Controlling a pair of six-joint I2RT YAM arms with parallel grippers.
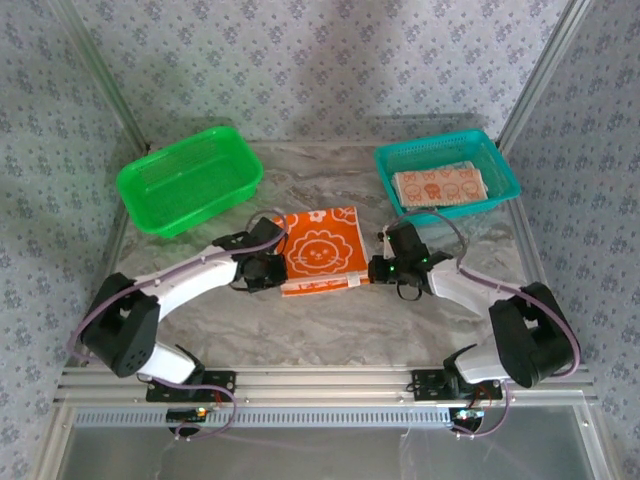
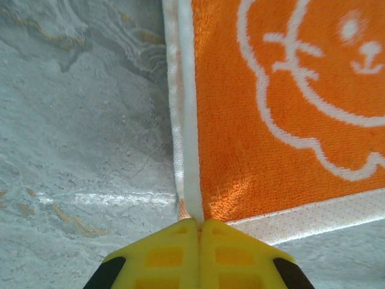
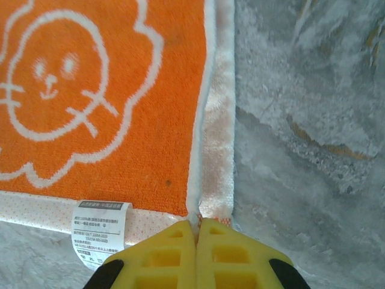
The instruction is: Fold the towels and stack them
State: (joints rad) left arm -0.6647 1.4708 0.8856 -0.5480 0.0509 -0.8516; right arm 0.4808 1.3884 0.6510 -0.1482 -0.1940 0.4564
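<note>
Holding the orange terry towel (image 1: 320, 250) by its two near corners

You have the folded orange terry towel, printed with a white lion face, lying flat in the middle of the grey marbled desk (image 1: 330, 330), between the two arms. It is close to square but a little deeper than wide, so its long axis runs front to back across the desk. It is turned slightly, with the right side farther from the arm bases. The lion's chin points toward the near edge.

Your left pincer (image 2: 198, 226) has its yellow fingers pressed together on the near-left corner, and the white hem runs into the seam between them. Your right pincer (image 3: 197, 226) is pinching the near-right corner in the same way, just beside a white care label (image 3: 99, 232) on the near hem.

A cream folded towel (image 1: 438, 186) with orange faces lies in the teal plastic basket (image 1: 435, 140) at the far right, its long axis left to right. The green plastic basket (image 1: 185, 180) sits at the far left, well apart from the orange towel.
</note>
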